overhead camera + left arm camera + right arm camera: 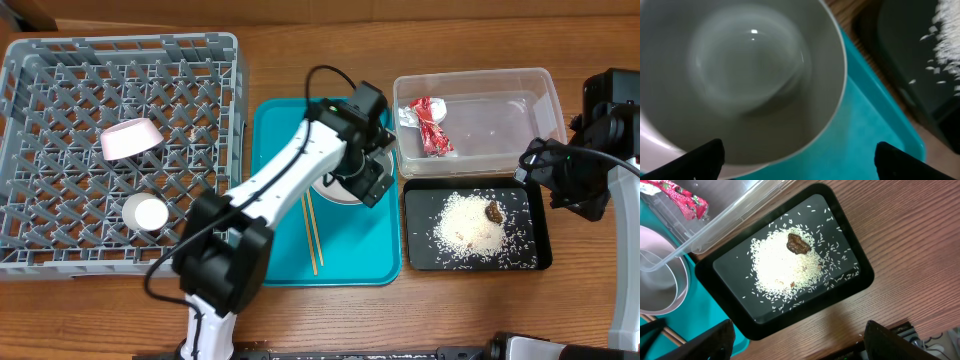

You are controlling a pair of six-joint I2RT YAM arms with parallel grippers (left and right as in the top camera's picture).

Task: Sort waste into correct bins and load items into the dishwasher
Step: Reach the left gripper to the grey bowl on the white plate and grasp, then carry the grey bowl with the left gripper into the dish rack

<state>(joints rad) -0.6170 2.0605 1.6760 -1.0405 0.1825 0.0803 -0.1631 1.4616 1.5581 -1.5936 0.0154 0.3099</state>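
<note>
Well, the left gripper (800, 161) hangs spread wide over the grey-green bowl (750, 75) on the teal tray (350, 250). The right gripper (802, 342) (fingers apart too) hovers above the black tray (727, 275) of rice (782, 270) and a brown scrap (798, 243). The wrapper (430, 125) lies in the clear tub (510, 110); pink dish (128, 138) and white cup (146, 212) sit in the dish rack (60, 100).

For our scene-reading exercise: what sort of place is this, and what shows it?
Likely a robot test bench staged as a dish-clearing station, not a real kitchen: a grey dish rack, a black tray of loose rice, and a robot arm on a wooden table.
</note>
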